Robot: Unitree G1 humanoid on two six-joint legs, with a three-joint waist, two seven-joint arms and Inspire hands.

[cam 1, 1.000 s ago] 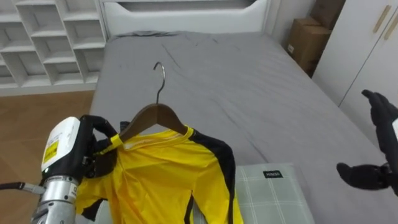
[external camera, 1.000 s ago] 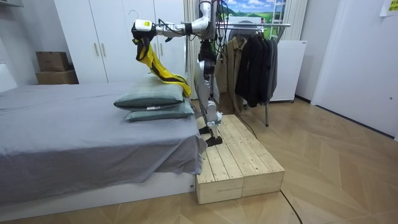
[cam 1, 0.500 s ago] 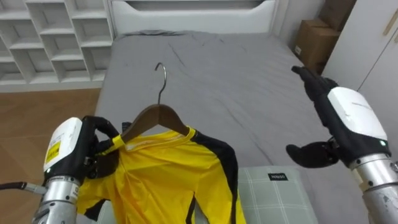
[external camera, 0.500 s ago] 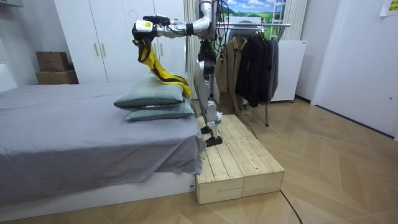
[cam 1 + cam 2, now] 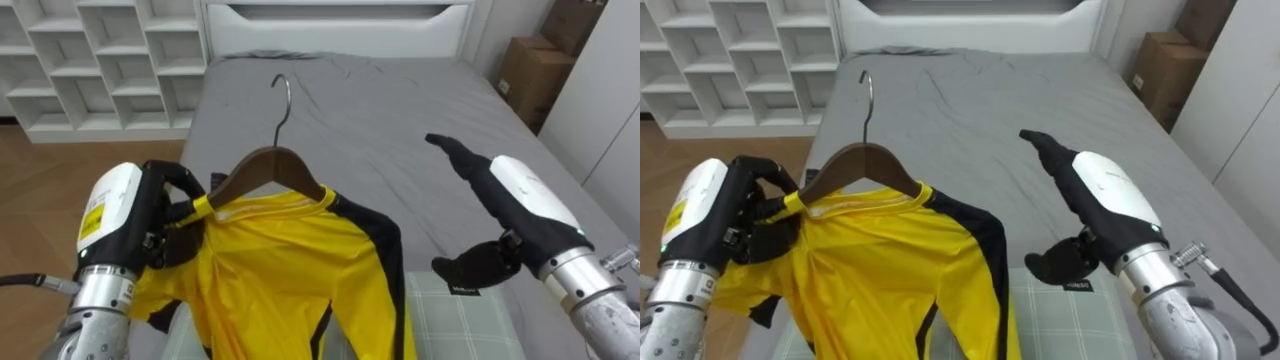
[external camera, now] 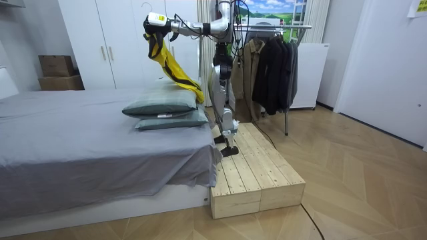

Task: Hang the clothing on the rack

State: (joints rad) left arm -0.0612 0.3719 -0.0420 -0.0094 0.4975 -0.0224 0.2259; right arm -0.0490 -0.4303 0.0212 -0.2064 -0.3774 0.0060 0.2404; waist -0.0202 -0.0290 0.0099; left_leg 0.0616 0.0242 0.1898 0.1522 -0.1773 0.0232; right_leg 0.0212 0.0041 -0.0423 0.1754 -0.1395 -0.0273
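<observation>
Item: yellow shirt (image 5: 285, 285) with black side panels, collar seated on a wooden hanger (image 5: 268, 168); metal hook standing upright at upper centre of the left eye view, free of any rail. Held at lower left by the left hand (image 5: 140, 225), dark fingers curled tight round the hanger's near shoulder and the cloth over it. This grip probably keeps the garment from sliding off and leaves the hook clear for hanging. The shirt's body drapes down out of the bottom of the frame. Right hand (image 5: 510, 215): at centre right, fingers straight and pointing toward upper left, thumb spread below, holding nothing, near the shirt's far shoulder but not touching it. It is judged to be placed to steady or straighten that side. Beneath: grey bed (image 5: 400, 110) running from centre to the white headboard (image 5: 330, 22) at top, and a green checked pillow (image 5: 465, 325) at lower right, partly under the shirt. Surroundings: white cubby shelving (image 5: 90, 60) at upper left; cardboard box (image 5: 535, 65) at upper right. Room view: the robot stands on a wooden platform (image 6: 257, 177) beside the bed, both arms raised toward the room view's left, with the shirt hanging above the pillows. A clothes rack (image 6: 283, 28) with dark garments (image 6: 273, 67) stands behind it toward the right. Status, as judged: garment on its hanger, not yet hung; the rack lies on the far side of the robot from the shirt.
</observation>
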